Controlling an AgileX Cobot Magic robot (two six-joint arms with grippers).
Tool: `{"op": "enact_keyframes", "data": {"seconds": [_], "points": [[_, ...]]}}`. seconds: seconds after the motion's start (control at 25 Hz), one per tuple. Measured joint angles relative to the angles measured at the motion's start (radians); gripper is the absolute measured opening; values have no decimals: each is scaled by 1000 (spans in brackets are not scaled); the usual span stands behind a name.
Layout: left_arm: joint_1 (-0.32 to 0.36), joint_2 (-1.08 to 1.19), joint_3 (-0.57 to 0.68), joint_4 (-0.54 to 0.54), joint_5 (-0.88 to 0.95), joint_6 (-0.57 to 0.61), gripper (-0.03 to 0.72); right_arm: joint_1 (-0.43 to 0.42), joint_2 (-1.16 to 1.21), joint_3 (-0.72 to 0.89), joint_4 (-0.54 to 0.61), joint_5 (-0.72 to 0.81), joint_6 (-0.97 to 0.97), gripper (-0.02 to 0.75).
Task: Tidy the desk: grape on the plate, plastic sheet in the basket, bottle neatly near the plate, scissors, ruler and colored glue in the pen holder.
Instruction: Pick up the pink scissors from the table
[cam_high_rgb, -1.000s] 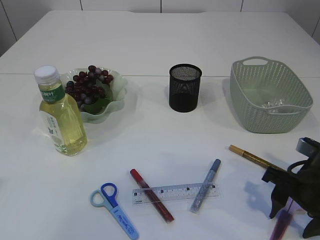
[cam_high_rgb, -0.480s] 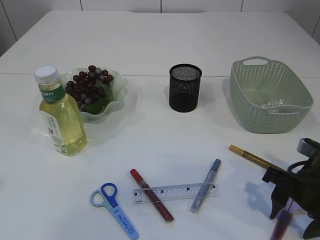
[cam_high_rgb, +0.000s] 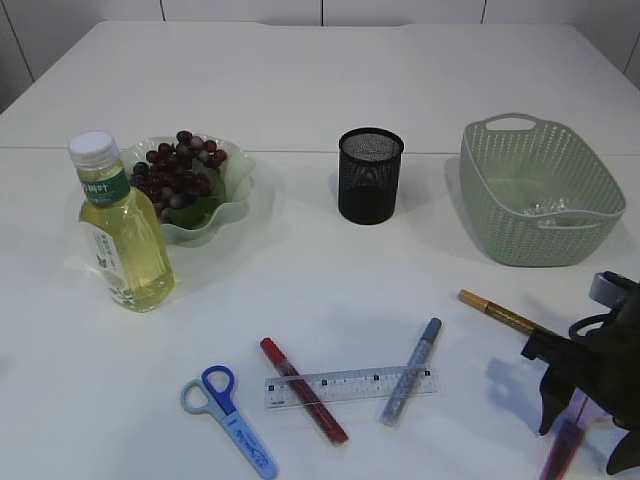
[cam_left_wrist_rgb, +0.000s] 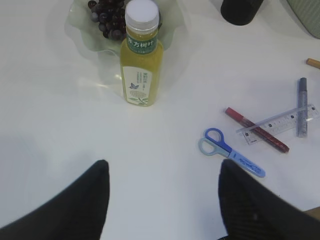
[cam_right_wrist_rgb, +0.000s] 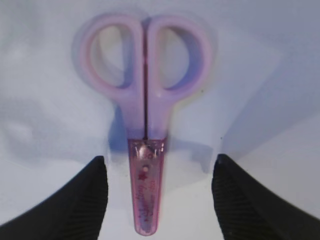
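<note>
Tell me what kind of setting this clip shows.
Likely a staged desk-tidying setup on a plain white table: stationery such as a ruler and blue scissors lies loose, with a mesh pen holder and basket behind.

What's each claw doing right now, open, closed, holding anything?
Left claw: open, empty, above bare table.
Right claw: open, straddling the pink scissors, not gripping them.
</note>
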Motion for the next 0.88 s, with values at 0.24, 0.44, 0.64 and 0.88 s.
{"op": "enact_keyframes", "data": {"seconds": [0.24, 0.44, 0.64, 0.88], "points": [[0, 0, 0, 0, 0, 0, 498, 0, 44, -35, -18, 57, 2, 510], [0, 0, 0, 0, 0, 0, 498, 0, 45, -37, -31, 57, 7, 510], [0, 0, 0, 0, 0, 0, 498, 0, 46, -37, -52, 54, 19, 510], [0, 0, 0, 0, 0, 0, 498, 0, 54, -38, -58, 50, 28, 510]]}}
